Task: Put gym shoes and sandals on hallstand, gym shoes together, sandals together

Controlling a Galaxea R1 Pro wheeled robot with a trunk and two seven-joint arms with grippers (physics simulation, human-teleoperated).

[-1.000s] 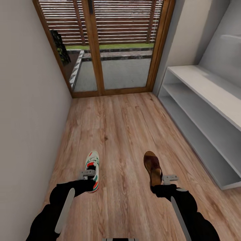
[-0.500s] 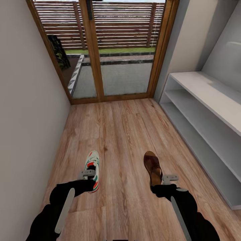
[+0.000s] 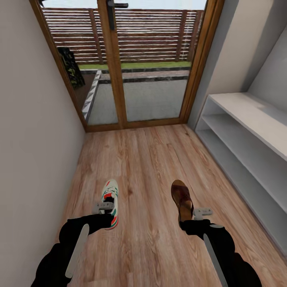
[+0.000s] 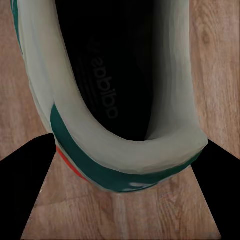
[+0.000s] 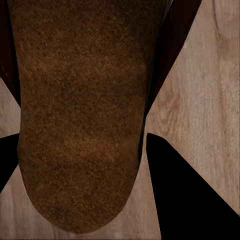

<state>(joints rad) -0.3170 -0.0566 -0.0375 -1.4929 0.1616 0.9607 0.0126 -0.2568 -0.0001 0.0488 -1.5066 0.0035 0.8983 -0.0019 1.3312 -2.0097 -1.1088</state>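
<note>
One white gym shoe with green stripes hangs above the corridor floor, its toe pointing away from me. My left gripper is shut on its heel. The left wrist view has the shoe's heel collar close up, with my left gripper clamped on it between two black fingers. One dark brown sandal is held the same way by my right gripper. Its tan footbed shows in the right wrist view inside my right gripper. The light grey hallstand stands along the right wall.
A wood-framed glass door closes the far end of the corridor, with a slatted fence outside. A plain wall runs close along the left. The wood floor lies between that wall and the rack.
The whole picture has shifted: door and rack sit lower and the rack's near end has left the frame, so the camera moved. Both arms and their shoes keep their places.
</note>
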